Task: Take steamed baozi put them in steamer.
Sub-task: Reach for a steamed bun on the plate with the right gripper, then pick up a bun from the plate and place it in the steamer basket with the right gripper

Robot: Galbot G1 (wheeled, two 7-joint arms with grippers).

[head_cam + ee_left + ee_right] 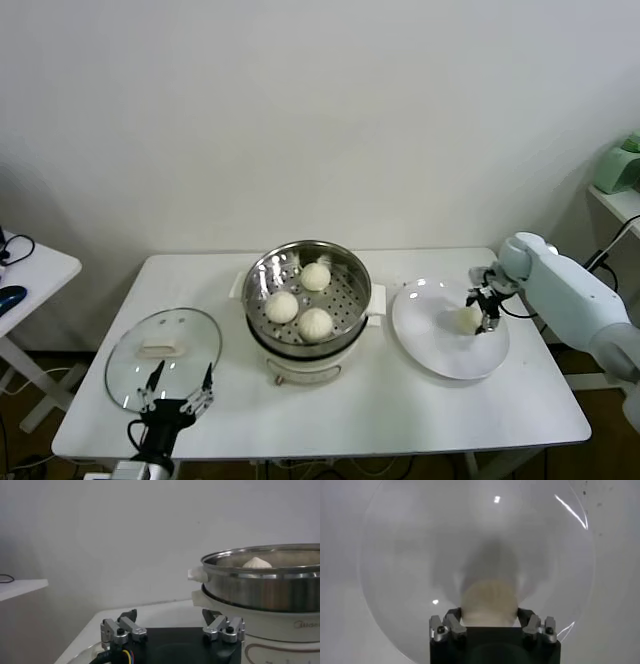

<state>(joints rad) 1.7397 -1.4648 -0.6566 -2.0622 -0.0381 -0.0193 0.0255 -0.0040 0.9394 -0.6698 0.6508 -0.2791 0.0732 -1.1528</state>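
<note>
Three baozi (300, 298) in steamer (352, 312) | right hand (481, 308) closing on fourth baozi (487, 601), plate (430, 350) | left hand (178, 392) apart by lid (125, 365)

A white table (400, 400) carries a round glass lid (164, 356) at its front left and a flat white plate (440, 355) toward its right. A second white table (40, 268) stands further left, holding dark objects (10, 297). A pale green appliance (622, 166) sits on a shelf at far right.
</note>
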